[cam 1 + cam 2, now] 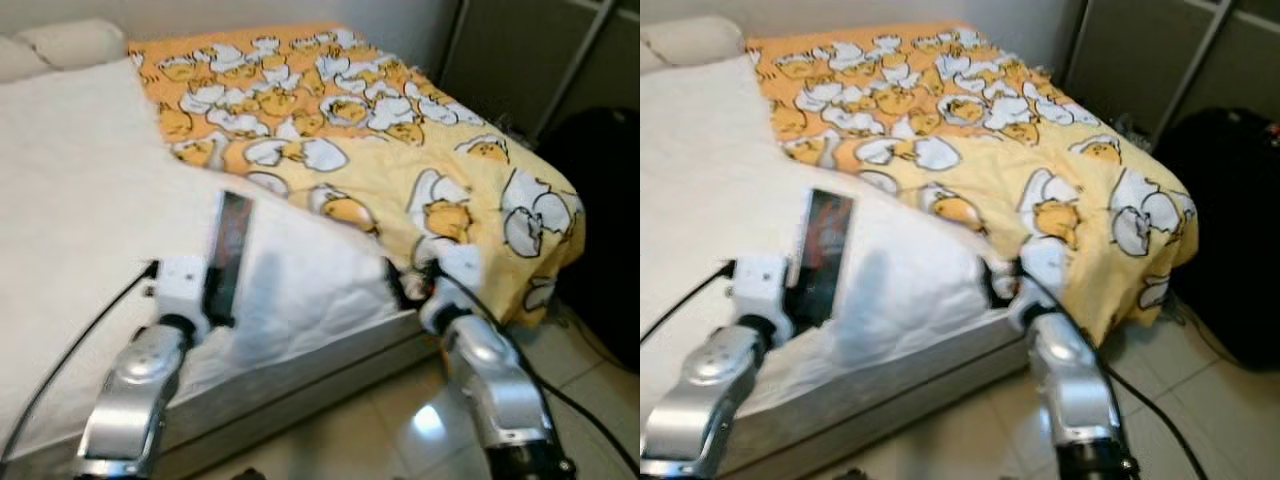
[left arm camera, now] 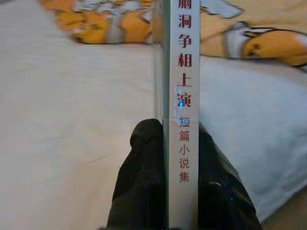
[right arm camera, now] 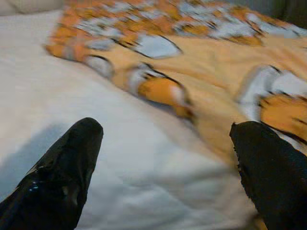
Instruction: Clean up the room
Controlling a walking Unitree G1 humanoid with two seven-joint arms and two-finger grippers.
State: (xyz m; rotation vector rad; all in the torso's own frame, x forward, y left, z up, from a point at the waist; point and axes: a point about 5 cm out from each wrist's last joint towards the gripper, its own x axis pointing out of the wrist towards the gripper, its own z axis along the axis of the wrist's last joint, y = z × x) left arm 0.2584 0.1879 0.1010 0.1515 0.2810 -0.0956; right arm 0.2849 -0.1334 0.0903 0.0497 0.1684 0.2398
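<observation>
My left gripper [image 1: 222,292] is shut on a thin book [image 1: 230,248], held upright over the white sheet [image 1: 80,200] near the bed's front edge. Its pale spine with red Chinese characters [image 2: 183,96] stands between the two black fingers [image 2: 144,177]. My right gripper [image 3: 168,158] is open, its fingertips [image 3: 76,143] spread wide just above the sheet where the yellow egg-print blanket [image 1: 400,130] begins. In the eye views the right wrist [image 1: 450,290] sits at the bed's front edge by the blanket's hanging corner.
The bed frame edge [image 1: 330,365] runs in front of me above a pale tiled floor [image 1: 420,430]. A pillow [image 1: 70,40] lies at the bed's head. A dark bag [image 1: 1230,230] and a grey cabinet [image 1: 530,60] stand to the right.
</observation>
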